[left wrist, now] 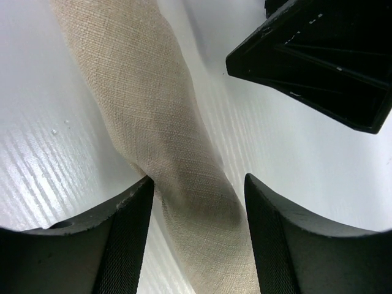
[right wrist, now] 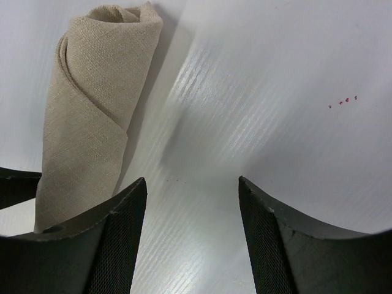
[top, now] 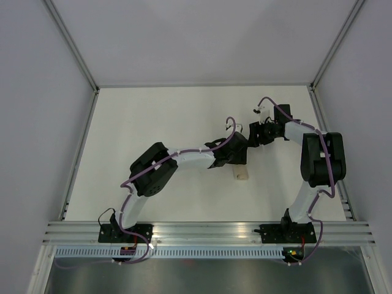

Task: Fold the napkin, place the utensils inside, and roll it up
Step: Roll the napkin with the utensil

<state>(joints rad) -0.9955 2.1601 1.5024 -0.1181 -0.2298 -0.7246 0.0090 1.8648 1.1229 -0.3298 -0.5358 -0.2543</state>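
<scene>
The napkin [left wrist: 159, 122] is a beige-tan cloth rolled into a long tube lying on the white table. In the top view only its end [top: 240, 175] shows below the left arm. My left gripper [left wrist: 196, 184] is open and straddles the roll, with the left finger [left wrist: 125, 236] at the cloth's edge. My right gripper [right wrist: 192, 184] is open and empty over bare table, with the roll [right wrist: 92, 122] just to its left. In the top view the left gripper [top: 236, 157] and the right gripper [top: 253, 136] are close together. No utensils are in view.
The right gripper's black body [left wrist: 318, 67] shows to the right of the roll in the left wrist view. A black finger of the left gripper [right wrist: 15, 184] shows at the left edge of the right wrist view. Grey walls [top: 43, 92] enclose the white table [top: 153, 116].
</scene>
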